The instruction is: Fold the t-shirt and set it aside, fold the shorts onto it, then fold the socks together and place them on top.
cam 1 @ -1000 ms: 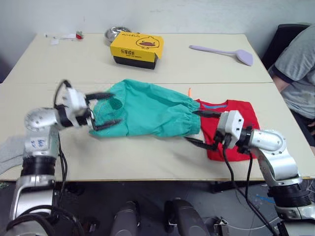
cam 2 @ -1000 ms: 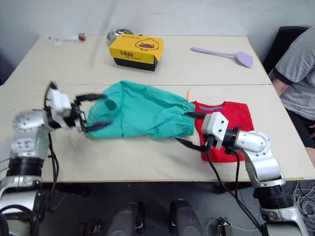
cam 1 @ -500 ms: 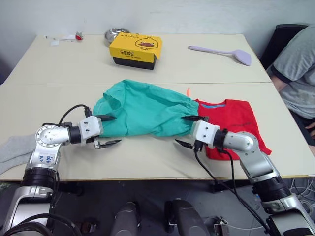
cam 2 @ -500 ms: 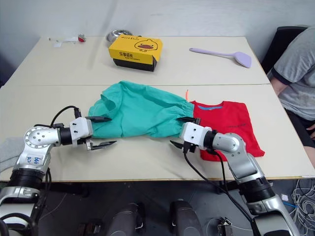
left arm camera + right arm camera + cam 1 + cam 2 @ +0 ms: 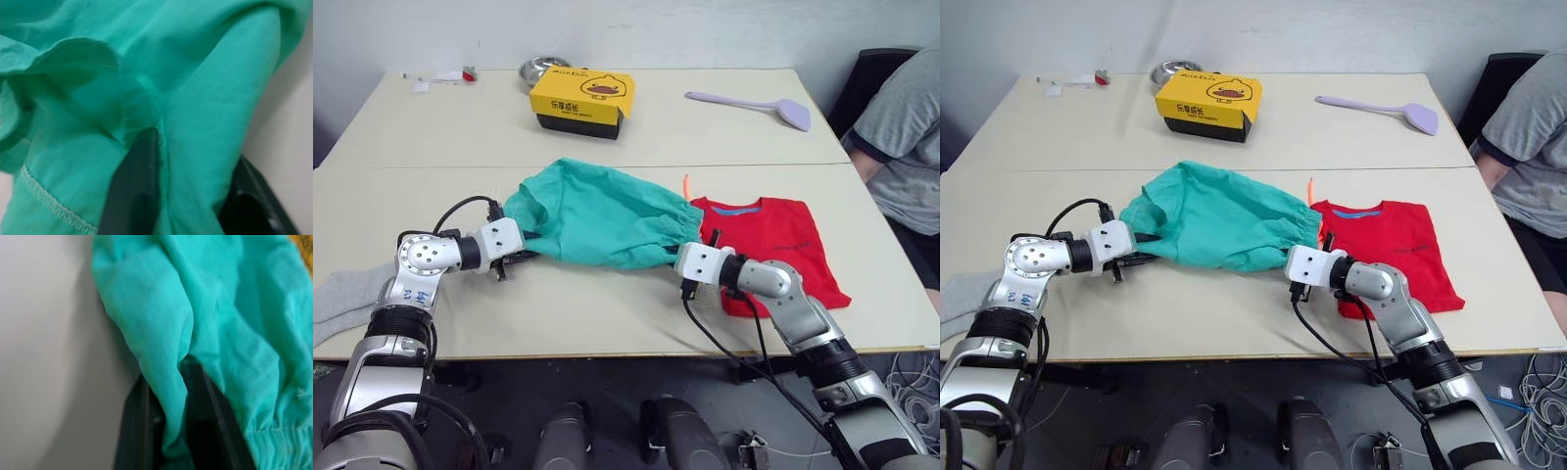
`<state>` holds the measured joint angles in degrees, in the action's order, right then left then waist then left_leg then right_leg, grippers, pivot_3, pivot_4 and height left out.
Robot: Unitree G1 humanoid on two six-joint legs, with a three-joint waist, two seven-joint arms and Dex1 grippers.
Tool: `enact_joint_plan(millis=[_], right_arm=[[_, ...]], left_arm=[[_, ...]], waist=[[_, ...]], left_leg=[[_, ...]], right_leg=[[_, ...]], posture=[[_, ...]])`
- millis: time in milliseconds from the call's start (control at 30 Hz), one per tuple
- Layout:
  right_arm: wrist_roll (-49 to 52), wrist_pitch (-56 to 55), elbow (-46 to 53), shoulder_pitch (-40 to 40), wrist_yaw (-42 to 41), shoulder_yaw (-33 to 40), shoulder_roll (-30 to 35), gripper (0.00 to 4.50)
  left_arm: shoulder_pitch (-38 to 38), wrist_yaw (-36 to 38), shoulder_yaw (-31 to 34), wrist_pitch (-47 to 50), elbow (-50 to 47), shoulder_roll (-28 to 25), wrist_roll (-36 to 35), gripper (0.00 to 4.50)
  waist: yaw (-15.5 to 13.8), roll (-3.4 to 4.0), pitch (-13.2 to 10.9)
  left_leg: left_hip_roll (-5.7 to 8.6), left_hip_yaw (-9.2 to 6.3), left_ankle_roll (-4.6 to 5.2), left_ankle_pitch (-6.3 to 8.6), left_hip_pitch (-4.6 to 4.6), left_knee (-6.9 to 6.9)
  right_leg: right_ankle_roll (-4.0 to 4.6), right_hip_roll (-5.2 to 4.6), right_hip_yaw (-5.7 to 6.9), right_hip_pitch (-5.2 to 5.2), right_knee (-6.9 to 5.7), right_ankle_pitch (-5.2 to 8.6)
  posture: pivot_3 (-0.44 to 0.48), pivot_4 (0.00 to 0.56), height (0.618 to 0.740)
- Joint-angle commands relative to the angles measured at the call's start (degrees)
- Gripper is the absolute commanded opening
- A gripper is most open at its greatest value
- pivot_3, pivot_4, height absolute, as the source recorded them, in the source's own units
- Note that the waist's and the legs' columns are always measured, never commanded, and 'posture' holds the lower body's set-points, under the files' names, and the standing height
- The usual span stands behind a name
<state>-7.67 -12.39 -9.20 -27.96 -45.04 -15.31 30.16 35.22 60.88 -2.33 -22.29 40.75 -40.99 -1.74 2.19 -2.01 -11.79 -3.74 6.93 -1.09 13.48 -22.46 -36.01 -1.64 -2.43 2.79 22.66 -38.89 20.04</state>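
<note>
The worktop (image 5: 607, 127) carries everything, and the largest piece on it, the t-shirt (image 5: 773, 235), already lies folded into a flat red block toward the robot's right, so the first step looks done. The shorts (image 5: 597, 217) are the job in hand: they lie spread and rumpled in the middle of the worktop, their waistband end overlapping the left edge of the t-shirt, an orange drawstring end poking out there, and they are not yet folded onto it. Each arm is taking a bite of them. The left claw (image 5: 512, 259) is still closing on a fold of cloth at the leg end, the wrist view showing teal fabric between its dark fingers (image 5: 137, 196); the right claw (image 5: 1317, 250) is closed on the near edge of the waistband end, cloth squeezed between its fingers (image 5: 195, 421). My judgement is that the robot is at the start of the shorts fold, taking its grip to lift or carry the cloth over. A grey sock (image 5: 347, 299) lies at the near left edge of the worktop, well apart from the pile, untouched; whether both socks are there I cannot tell. So roughly a third is finished, with the shorts fold, the sock pairing and the final stacking left.
</note>
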Motion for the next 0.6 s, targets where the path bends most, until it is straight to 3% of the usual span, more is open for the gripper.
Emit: enact_joint_plan(millis=[33, 233, 433, 467, 600], right_arm=[[5.38, -3.3, 3.04, 1.48, -5.87, 1.95, 3.38, 0.0], [14.81, -3.5, 10.03, 8.37, -16.15, 3.75, 10.19, 0.0], [16.11, -1.88, 11.72, 13.1, -16.17, 5.82, 12.57, 0.0], [18.03, -0.23, 12.11, 13.87, -16.4, 6.38, 12.23, 0.0], [20.71, 0.48, 12.64, 16.15, -19.13, 7.3, 13.27, 1.17]], left_arm=[[-7.42, 7.32, 1.82, 7.74, -12.09, -3.23, -7.02, 0.02], [-28.58, 5.79, 11.21, 21.53, -40.71, -9.28, -16.81, 0.02], [-43.95, -1.24, 17.44, 28.97, -55.19, -5.5, -21.41, 0.02], [-45.46, -2.08, 17.66, 30.32, -56.2, -4.85, -22.0, 0.23], [-47.97, -3.92, 20.32, 32.19, -58.17, -3.25, -24.38, 1.3]], waist=[[0.18, 0.0, 0.0], [0.95, 0.01, -0.01], [0.84, 0.01, -0.01], [0.82, 0.0, -0.01], [0.51, -0.01, 0.0]], left_leg=[[-0.02, 0.0, -0.01, 0.0, -0.03, 0.01], [-0.05, -0.04, 0.09, 0.12, -0.06, 0.2], [-0.02, -0.11, 0.37, 0.28, 0.16, 0.28], [-0.02, -0.11, 0.37, 0.24, 0.18, 0.28], [-0.02, -0.11, 0.24, 0.14, 0.15, 0.41]], right_leg=[[0.0, 0.0, -0.01, 0.01, 0.05, 0.01], [-0.04, -0.02, -0.06, -0.04, 0.36, 0.07], [0.03, -0.06, -0.04, -0.23, 0.43, 0.02], [0.06, -0.06, -0.04, -0.24, 0.45, 0.0], [0.14, -0.05, -0.02, -0.23, 0.72, -0.06]], posture=[[0.0, 0.15, 0.74], [0.0, 0.15, 0.74], [0.0, 0.15, 0.74], [0.0, 0.15, 0.74], [0.0, 0.15, 0.74]])
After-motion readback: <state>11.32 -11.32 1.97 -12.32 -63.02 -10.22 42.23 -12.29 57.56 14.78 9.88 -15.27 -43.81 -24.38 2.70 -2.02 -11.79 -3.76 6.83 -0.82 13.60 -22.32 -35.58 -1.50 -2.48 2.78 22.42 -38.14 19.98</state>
